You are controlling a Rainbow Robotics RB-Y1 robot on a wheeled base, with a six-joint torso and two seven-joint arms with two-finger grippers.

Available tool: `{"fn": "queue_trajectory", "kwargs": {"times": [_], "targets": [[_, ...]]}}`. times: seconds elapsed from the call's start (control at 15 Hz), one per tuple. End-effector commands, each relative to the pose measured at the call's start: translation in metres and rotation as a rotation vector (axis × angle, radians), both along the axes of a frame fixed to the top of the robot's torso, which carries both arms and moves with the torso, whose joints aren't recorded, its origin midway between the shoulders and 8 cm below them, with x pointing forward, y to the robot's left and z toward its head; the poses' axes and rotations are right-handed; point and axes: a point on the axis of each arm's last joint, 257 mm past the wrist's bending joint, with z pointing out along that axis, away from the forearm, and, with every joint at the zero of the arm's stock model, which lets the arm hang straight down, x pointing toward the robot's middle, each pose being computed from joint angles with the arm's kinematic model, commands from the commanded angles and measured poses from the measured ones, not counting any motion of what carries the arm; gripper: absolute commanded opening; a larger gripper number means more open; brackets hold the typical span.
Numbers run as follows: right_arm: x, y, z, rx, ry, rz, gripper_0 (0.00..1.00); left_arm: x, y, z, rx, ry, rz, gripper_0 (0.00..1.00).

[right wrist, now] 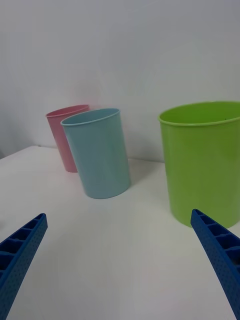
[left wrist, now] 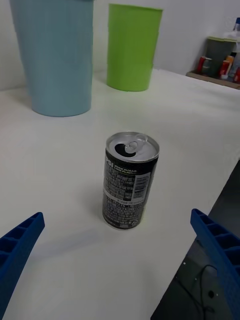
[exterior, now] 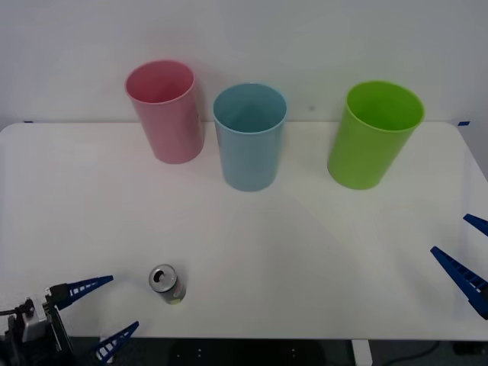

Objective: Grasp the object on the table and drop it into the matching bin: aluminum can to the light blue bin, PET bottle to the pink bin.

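Aluminum can (exterior: 166, 283) stands upright on the table (exterior: 305, 252), near front edge, left of centre. Silver top w/ open pull-tab hole faces up; in the left wrist view the can (left wrist: 129, 180) shows a dark side w/ white print and barcode.

Left gripper (exterior: 97, 311): at table's front-left corner, just beside the can, not touching. Fingers spread wide, holding nothing. In the left wrist view the can sits between and ahead of the two blue fingertips (left wrist: 20, 240), w/ clear gap on each side. No item between gripper and can.

Right gripper (exterior: 467, 252): at table's right edge, well apart from the can. Fingers wide apart, empty. Right wrist view: blue fingertips (right wrist: 22, 245) at both lower corners, bare tabletop between.

Bins, back row, all upright, open tops:
- pink bin (exterior: 165, 110): leftmost.
- light blue bin (exterior: 248, 136): centre, near the pink bin, slightly fwd of it.
- lime green bin (exterior: 374, 133): right, apart from the other two.

Can-to-bin area: bare tabletop, no obstruction. In the right wrist view the light blue bin (right wrist: 98, 152) partly covers the pink bin (right wrist: 65, 135). White wall behind bins. Shelf w/ small containers (left wrist: 220, 62) off to the side, beyond the table.
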Motion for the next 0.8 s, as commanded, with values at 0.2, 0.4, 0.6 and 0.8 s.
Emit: {"fn": "queue_trajectory", "kwargs": {"times": [0.2,0.4,0.6,0.8], "targets": [[0.000,0.000,0.000,0.000,0.000,0.000,1.00,0.009,-0.016,-0.006,0.010,-0.023,-0.006,1.00],[0.000,0.000,0.000,0.000,0.000,0.000,1.00,0.022,-0.026,-0.017,0.011,-0.043,-0.023,1.00],[0.000,0.000,0.000,0.000,0.000,0.000,1.00,0.029,-0.033,-0.021,0.007,-0.047,-0.037,1.00],[0.000,0.000,0.000,0.000,0.000,0.000,1.00,0.033,-0.042,-0.023,0.012,-0.049,-0.052,1.00]]}}
